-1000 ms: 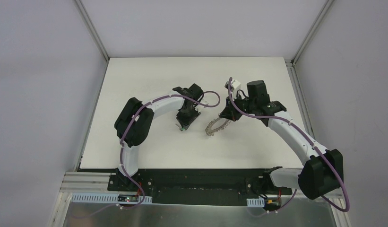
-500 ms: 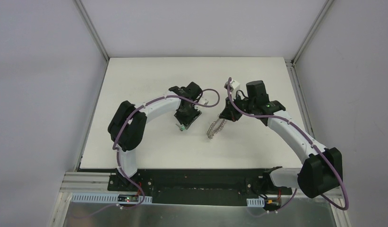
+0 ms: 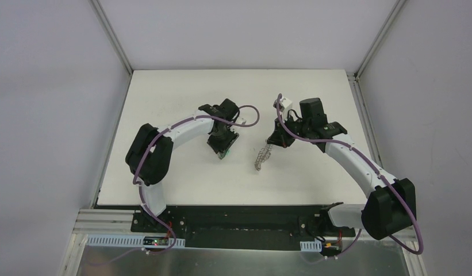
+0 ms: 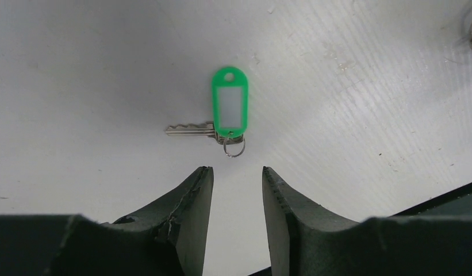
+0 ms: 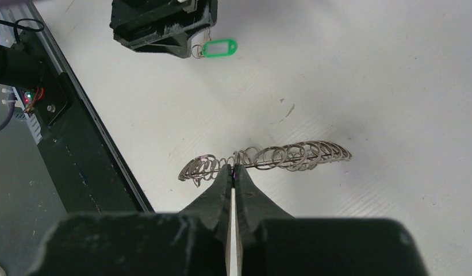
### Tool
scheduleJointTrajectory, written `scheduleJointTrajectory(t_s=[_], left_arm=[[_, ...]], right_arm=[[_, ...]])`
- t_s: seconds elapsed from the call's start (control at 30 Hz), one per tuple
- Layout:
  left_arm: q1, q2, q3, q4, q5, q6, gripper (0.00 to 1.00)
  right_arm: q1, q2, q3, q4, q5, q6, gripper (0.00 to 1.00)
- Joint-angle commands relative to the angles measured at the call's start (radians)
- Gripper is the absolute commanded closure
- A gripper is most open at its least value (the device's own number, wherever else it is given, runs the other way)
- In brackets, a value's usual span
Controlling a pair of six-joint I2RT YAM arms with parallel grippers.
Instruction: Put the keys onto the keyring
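The key point(image 4: 190, 130), silver with a bright green plastic tag point(image 4: 229, 103) and a small split ring, lies flat on the white table. My left gripper point(image 4: 236, 171) is open just short of it, with nothing between its fingers. In the top view the gripper point(image 3: 222, 146) hovers over the green tag point(image 3: 223, 155). My right gripper point(image 5: 233, 167) is shut on the rim of the keyring point(image 5: 291, 155), a grey ring fringed with wire loops, seen edge-on. In the top view the keyring point(image 3: 262, 158) hangs tilted below the right gripper point(image 3: 273, 141), right of the key.
The black base rail point(image 5: 78, 144) runs along the table's near edge, close to the keyring's left end. A white connector point(image 3: 285, 103) sticks up from the right wrist. Frame posts point(image 3: 360, 75) and grey walls bound the white table point(image 3: 181, 178).
The keyring has turned in the right gripper from an open oval to nearly edge-on. The left gripper has drifted a little left and back, and its jaws have widened; the key stays on the table.
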Motion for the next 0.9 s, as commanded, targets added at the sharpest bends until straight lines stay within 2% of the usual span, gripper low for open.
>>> scheduleJointTrajectory(t_s=[0.0,0.4,0.87], left_arm=[[0.043,0.021,0.007,-0.048,0.086,-0.082,0.62],[0.087,0.082,0.000,-0.044,0.188,-0.137,0.64],[0.106,0.118,0.019,-0.053,0.175,-0.151,0.71]], right_arm=[[-0.012,-0.018,0.024,0.017,-0.021,0.003,1.00],[-0.026,-0.004,0.027,0.017,-0.019,0.007,1.00],[-0.026,0.007,0.027,0.018,-0.027,0.006,1.00]])
